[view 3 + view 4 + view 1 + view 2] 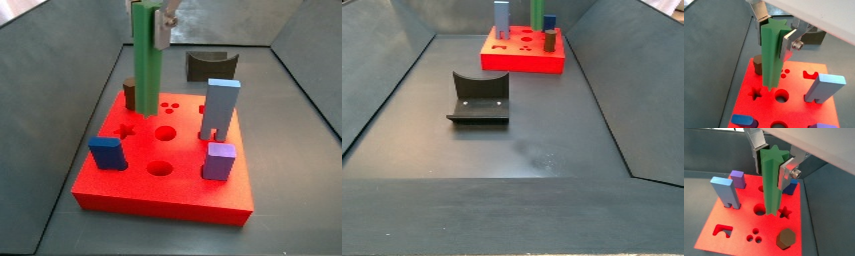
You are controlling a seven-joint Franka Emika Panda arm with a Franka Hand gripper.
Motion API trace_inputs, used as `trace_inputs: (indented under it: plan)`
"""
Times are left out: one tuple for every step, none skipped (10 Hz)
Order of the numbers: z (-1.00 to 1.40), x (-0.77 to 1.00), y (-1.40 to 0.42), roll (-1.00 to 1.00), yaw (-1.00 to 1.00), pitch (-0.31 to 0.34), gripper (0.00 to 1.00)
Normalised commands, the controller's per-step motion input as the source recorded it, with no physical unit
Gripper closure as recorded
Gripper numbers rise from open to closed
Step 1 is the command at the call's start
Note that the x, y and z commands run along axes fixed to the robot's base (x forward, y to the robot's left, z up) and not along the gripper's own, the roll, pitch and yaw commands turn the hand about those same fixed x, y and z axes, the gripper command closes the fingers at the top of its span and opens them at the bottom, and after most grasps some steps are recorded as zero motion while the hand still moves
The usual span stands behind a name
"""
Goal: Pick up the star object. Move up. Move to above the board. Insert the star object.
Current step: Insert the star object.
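Holding the star (771, 55), the gripper (777, 31) is clamped on its upper end, high over the red board (187, 190), upper centre in the side view. The star hangs upright, lower end close above the board near the star hole (756, 93); contact cannot be told.

Risks, as judged:
- The lobes may not line up with the hole's points; a small twist would make the end catch on the rim and jam.
- The star is long and held only at the top, so a side push at the rim could tilt it in the grip.
- The dark hexagon peg (785, 239) stands close by.

Materials: the star is a matte green prism, long and smooth. The board is a matte red slab with cut-outs. The blue block (219, 106) and purple block (218, 160) stand seated. The fixture (480, 98) sits well apart on the grey worktop (502, 160).
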Motion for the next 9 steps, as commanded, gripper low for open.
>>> trace_inputs:
  plan:
    - [0.0,-0.07,0.0,0.0,-0.15,0.0,1.0]
    - [-0.05,-0.01,0.0,0.0,0.0,0.0,1.0]
    - [-0.21,-0.33,0.0,0.0,-0.17,0.0,1.0]
    - [-0.25,-0.28,-0.01,0.0,-0.17,0.0,1.0]
    - [0.0,0.0,0.0,-0.01,0.0,0.0,1.0]
    - [-0.13,0.0,-0.08,0.0,0.0,-0.006,1.0]
    - [-0.12,0.0,-0.1,0.0,0.0,-0.007,1.0]
    - [-0.05,0.0,-0.07,0.0,0.0,0.0,1.0]
    - [-0.02,0.02,-0.05,0.0,0.0,0.0,1.0]
